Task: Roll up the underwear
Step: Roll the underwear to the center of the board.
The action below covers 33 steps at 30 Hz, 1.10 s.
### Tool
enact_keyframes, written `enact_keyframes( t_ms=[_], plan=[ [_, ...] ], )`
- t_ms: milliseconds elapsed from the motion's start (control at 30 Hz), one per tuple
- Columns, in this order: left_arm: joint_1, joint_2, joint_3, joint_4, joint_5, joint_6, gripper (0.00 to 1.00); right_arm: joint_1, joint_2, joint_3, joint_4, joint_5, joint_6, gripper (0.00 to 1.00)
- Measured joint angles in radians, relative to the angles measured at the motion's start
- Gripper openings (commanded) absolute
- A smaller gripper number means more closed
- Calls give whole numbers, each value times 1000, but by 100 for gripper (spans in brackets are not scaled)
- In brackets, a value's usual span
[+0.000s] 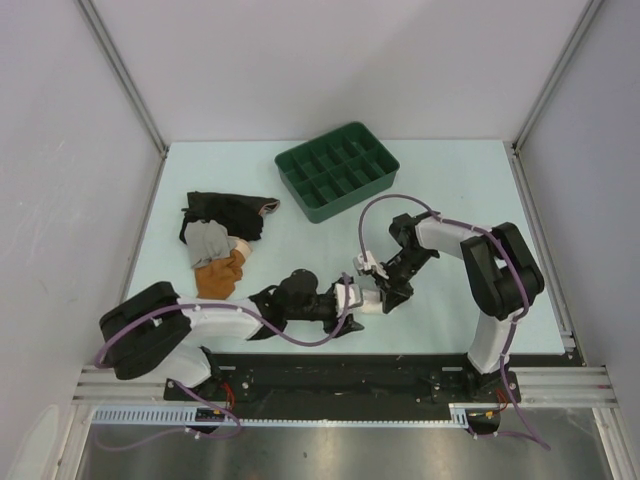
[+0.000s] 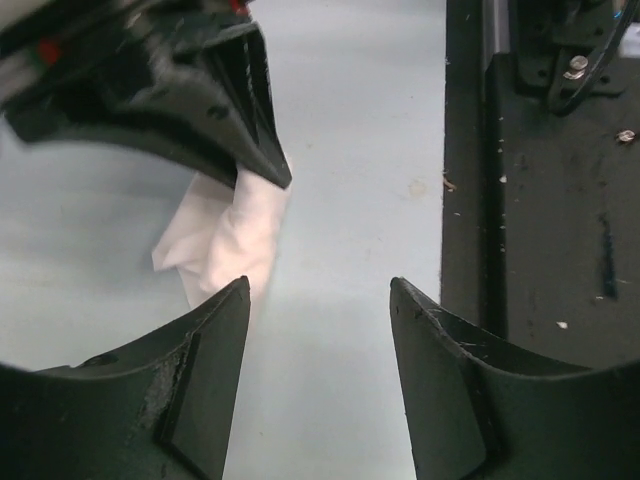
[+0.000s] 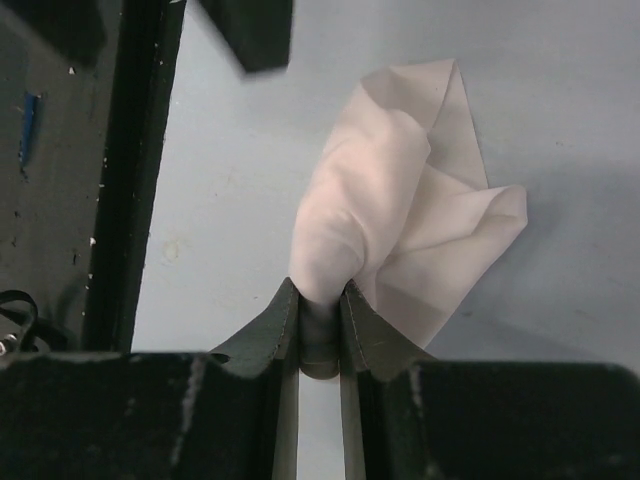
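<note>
Cream underwear [image 3: 400, 200] sits pinched in the right hand [image 3: 320, 297], clear from both wrists; left hand [image 2: 318, 292] gapes.

Lit brightly and evenly from overhead; only faint, soft shadows on the table [image 1: 470, 200]; slightly blurred at wrist-view edges.

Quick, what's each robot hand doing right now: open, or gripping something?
Left hand: open, holding nothing.
Right hand: closed, pinching the white underwear.
</note>
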Motion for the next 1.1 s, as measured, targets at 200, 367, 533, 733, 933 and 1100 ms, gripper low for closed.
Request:
enact_keyframes(
  t_ms=[200,367,533,733,933,1100],
  plan=[
    [-77,116,192,-145,-97,150,64,-14,64,57,-55,-12,51,9],
    [-77,176,251,-235,-140,231,64,-26,120,106,-105,-24,84,9],
    [-30,224,279,-270,-109,241,65,-37,162,143,-146,-34,109,8],
    [46,235,282,-267,-30,238,67,-46,219,192,-198,-43,136,6],
    [83,332,373,-299,94,231,68,-52,237,205,-216,-51,145,6],
    [99,406,420,-320,165,221,67,-54,238,205,-217,-53,145,5]
  ],
)
